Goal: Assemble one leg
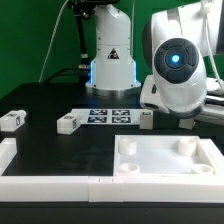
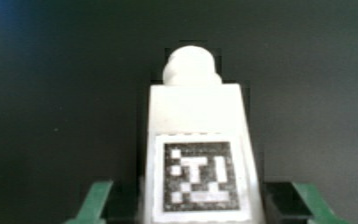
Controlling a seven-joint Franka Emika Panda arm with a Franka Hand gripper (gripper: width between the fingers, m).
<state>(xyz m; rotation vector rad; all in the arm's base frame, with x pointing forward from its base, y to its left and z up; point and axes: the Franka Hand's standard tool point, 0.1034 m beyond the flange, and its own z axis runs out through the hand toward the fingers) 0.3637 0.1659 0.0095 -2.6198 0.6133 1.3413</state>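
Leg (image 2: 197,130): small white plastic block, rectangular, with smooth matte faces; it lies between the pincer's two fingers, over the black table (image 2: 51,80).
Leg's far end: a rounded white peg (image 2: 190,65), pointing away from the pincer.
Leg's label: a black-and-white tag (image 2: 202,172) of blocky cells, with no letters to read.
Pincer (image 2: 199,200): wide, straddling the leg; a dark strip shows between each green-tinted finger (image 2: 101,203) and the leg's sides.
Nearest spare leg (image 1: 146,120): same white block with a tag, just beside the arm's wrist.
Middle spare leg (image 1: 67,123): farther off.
Farthest spare leg (image 1: 12,119): well apart.
Tray-like part (image 1: 165,172): large, white, square, with a raised rim and round corner sockets.
Marker board (image 1: 108,115): thin, flat, white, printed with square tags.
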